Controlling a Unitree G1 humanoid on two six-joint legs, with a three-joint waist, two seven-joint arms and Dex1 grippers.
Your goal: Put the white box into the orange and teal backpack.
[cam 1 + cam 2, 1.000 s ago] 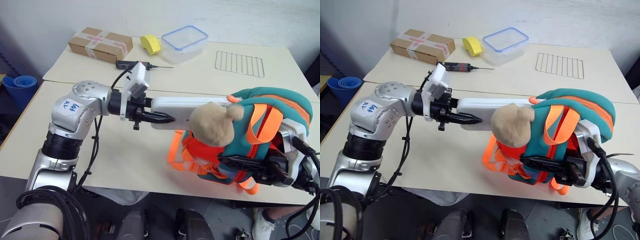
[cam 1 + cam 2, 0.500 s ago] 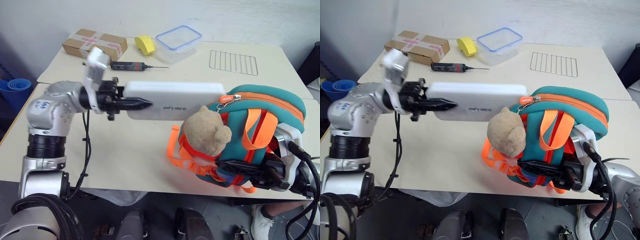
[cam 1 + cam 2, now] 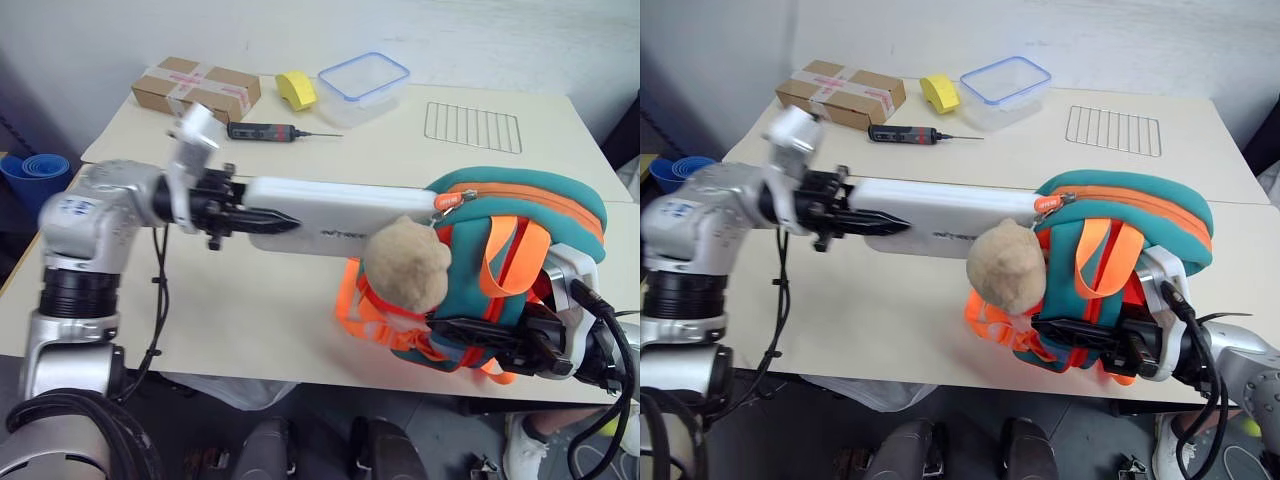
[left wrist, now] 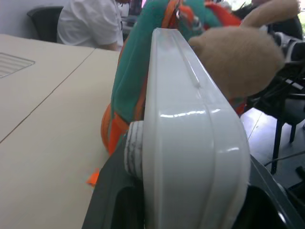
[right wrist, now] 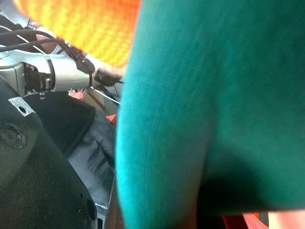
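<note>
The white box (image 3: 345,213) is a long flat case held level above the table. My left gripper (image 3: 280,218) is shut on its left end, fingers (image 4: 114,191) either side of it. The box's far end meets the zipped top opening of the orange and teal backpack (image 3: 520,200), which stands upright at the table's front right. A tan plush toy (image 3: 405,265) hangs on the backpack's front, just under the box. My right gripper (image 3: 452,328) is shut on the backpack's lower front among the orange straps (image 3: 360,310).
At the back of the table are a taped cardboard box (image 3: 196,88), a yellow roll (image 3: 298,90), a clear blue-rimmed container (image 3: 364,85), a dark pen-like tool (image 3: 265,131) and a wire rack (image 3: 472,127). A person in a white shirt (image 4: 90,24) sits beyond.
My left gripper has drawn to the left with the white box, so more of the box's length shows outside the backpack. The plush toy has swung. The right gripper has kept its hold.
</note>
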